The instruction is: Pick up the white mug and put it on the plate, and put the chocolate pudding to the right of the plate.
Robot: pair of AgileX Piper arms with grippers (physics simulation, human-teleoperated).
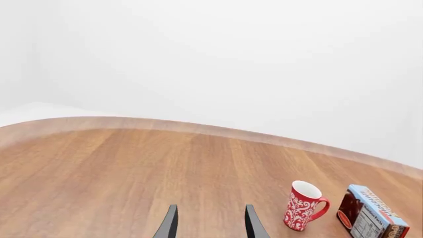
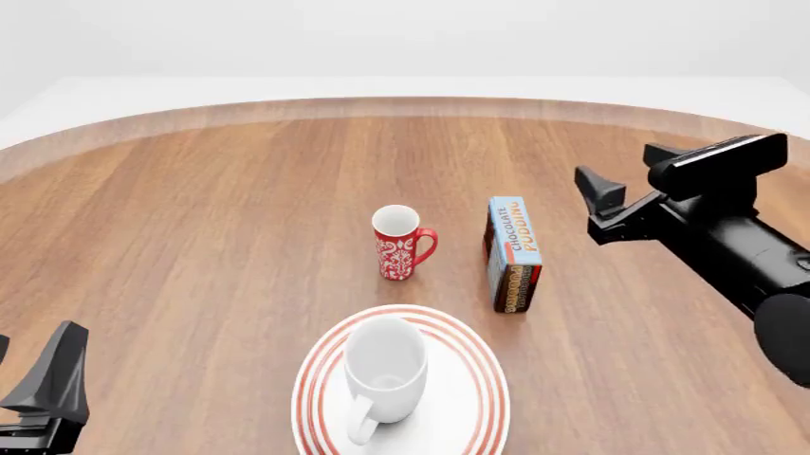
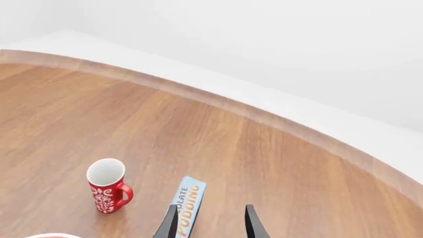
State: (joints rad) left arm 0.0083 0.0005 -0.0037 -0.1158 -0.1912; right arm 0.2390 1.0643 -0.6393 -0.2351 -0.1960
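Observation:
The white mug [image 2: 383, 372] stands upright on the plate [image 2: 487, 384] near the table's front edge, its handle toward me. The chocolate pudding [image 2: 513, 252] rests on a narrow side behind and to the right of the plate, its blue face up. My right gripper [image 2: 593, 204] hovers open to the right of the box; in the right wrist view its fingers [image 3: 251, 224] hold nothing and the chocolate pudding [image 3: 187, 202] lies beside them. My left gripper [image 1: 211, 225] is open and empty, low at the front left, far from the plate.
A red patterned mug [image 2: 400, 244] stands just left of the pudding box and behind the plate. It also shows as the red mug [image 1: 302, 206] in the left wrist view. Wooden tabletop [image 2: 190, 218] extends to the left and back.

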